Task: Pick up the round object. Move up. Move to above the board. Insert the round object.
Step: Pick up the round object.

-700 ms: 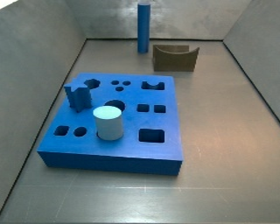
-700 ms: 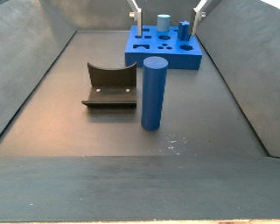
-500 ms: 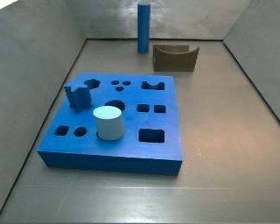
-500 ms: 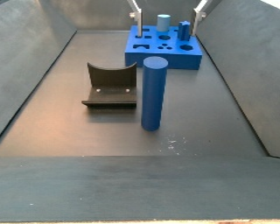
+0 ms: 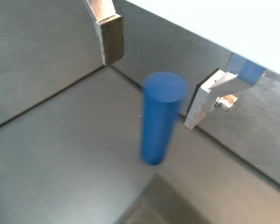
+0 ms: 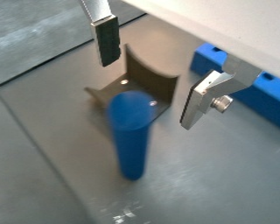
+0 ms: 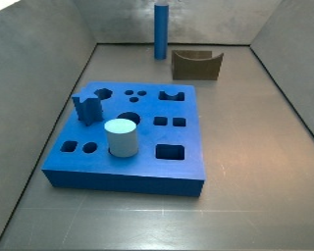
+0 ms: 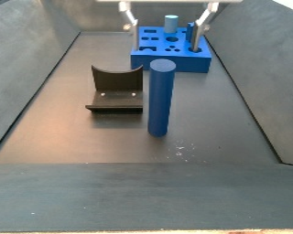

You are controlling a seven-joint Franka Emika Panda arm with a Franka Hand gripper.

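Wrist views first: in both, my gripper hangs above the rod, its 2 silver fingers spread wide apart, one on each side of the rod's top and touching nothing. The rod stands upright on the grey floor, free of my pads. In a wrist view the gripper also frames the brown U-shaped block, which sits just behind the rod, and an edge of the board shows beyond my finger.

Side views next: in a side view the rod stands at the far end of the floor, near the back wall, with the brown block just beside it. The board lies well apart from both, closer to this camera, and carries a short light-blue cylinder and a small dark-blue notched block standing in its top. My gripper does not show here.

In a side view from the opposite end, the rod stands tall in the foreground, the brown block just beside it, and the board far behind. My fingertips reach in from the top edge, open, above and clear of the rod.
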